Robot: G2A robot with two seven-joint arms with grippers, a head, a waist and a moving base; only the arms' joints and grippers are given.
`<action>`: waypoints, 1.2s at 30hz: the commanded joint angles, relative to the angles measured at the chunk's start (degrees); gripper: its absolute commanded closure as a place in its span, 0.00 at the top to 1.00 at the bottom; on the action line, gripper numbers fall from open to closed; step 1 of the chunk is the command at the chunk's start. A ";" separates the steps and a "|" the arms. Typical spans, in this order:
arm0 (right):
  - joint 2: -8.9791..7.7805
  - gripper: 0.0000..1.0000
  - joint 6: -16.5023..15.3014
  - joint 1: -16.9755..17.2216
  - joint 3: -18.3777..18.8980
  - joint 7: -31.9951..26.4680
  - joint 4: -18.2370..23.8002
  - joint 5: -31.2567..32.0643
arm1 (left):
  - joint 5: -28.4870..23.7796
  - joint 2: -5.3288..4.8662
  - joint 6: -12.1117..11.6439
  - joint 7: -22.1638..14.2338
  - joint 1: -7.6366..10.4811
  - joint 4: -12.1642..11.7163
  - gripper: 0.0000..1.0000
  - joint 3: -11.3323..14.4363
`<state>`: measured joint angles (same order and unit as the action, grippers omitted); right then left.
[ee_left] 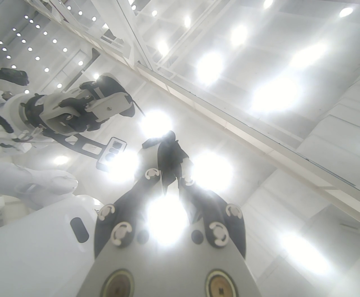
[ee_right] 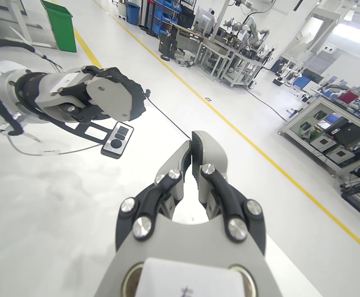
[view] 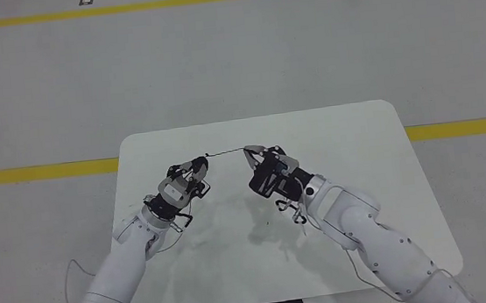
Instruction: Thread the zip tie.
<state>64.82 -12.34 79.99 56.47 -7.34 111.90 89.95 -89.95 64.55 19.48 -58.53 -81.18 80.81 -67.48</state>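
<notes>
Clenching both ends of the thin black plastic zip tie (ee_right: 168, 118) near the white table's (view: 356, 140) far edge, my right gripper (ee_right: 191, 142) and left gripper (ee_right: 144, 95) held it taut, likely to steady it for threading.

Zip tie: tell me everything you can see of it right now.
The thin black zip tie, plastic by its look, runs as one nearly straight strand in the air above the white table. One end is pinched in the shut right pincer, the other in the shut left pincer. No loop shows; its small black head can be seen at the left pincer's tips.
</notes>
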 commanded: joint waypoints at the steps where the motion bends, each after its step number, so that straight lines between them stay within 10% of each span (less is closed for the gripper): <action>1: -0.02 0.00 0.00 0.08 0.14 -0.01 0.06 0.00 | 0.00 0.00 0.00 0.00 0.00 0.00 0.00 0.00; 10: -0.15 0.09 0.31 0.53 0.60 -0.18 0.45 0.00 | 0.00 0.00 0.00 0.00 0.00 0.00 0.00 0.00; 11: -0.17 0.34 0.61 0.69 0.70 -0.26 0.55 0.00 | 0.00 0.00 0.00 0.00 0.00 0.00 0.00 0.00; 12: -0.18 1.00 1.18 0.89 0.90 -0.49 0.67 0.00 | 0.00 0.00 0.00 0.00 0.00 0.00 0.00 0.00; 36: -1.86 1.00 3.55 5.74 6.68 -2.06 4.40 0.00 | 0.00 0.00 0.00 0.00 0.00 0.00 0.00 0.00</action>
<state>62.96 -8.79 85.73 63.15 -9.40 116.30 89.95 -89.95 64.55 19.48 -58.53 -81.18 80.81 -67.48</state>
